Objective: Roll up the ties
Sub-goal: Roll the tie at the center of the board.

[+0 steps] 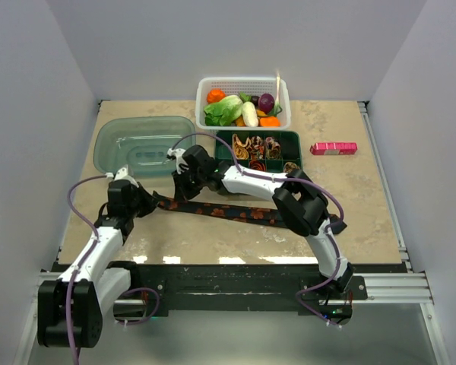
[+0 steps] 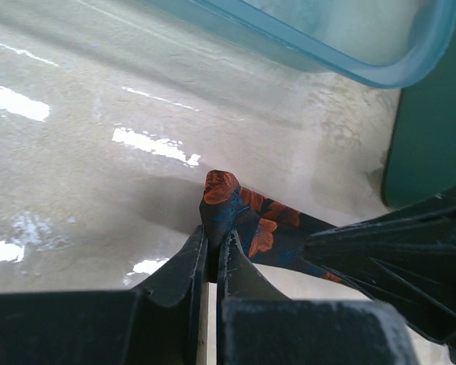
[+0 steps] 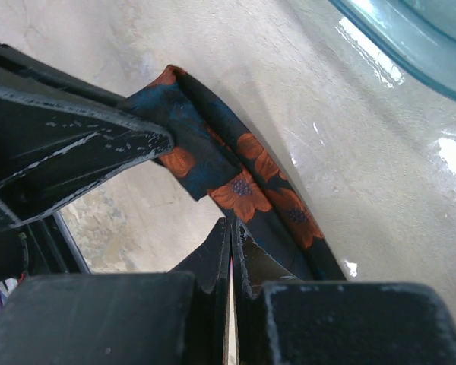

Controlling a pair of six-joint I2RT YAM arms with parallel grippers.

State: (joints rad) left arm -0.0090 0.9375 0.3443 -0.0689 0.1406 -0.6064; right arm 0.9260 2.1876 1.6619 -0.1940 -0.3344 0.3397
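A long black tie (image 1: 228, 211) with orange flowers lies across the table in front of the arms. My left gripper (image 1: 148, 199) is shut on its folded left end; the left wrist view shows the cloth (image 2: 243, 213) pinched between the jaws (image 2: 215, 239). My right gripper (image 1: 181, 182) hangs just right of it, jaws shut (image 3: 232, 222), tips at the tie's edge (image 3: 243, 190); I cannot tell if cloth is between them. Several small rolled ties (image 1: 252, 146) in tan, brown and orange sit in a green tray (image 1: 295, 144).
A clear teal container (image 1: 140, 144) lies behind the grippers, close in both wrist views (image 2: 327, 38) (image 3: 410, 38). A white basket (image 1: 205, 87) of toy vegetables stands at the back. A pink box (image 1: 334, 148) lies right of the tray.
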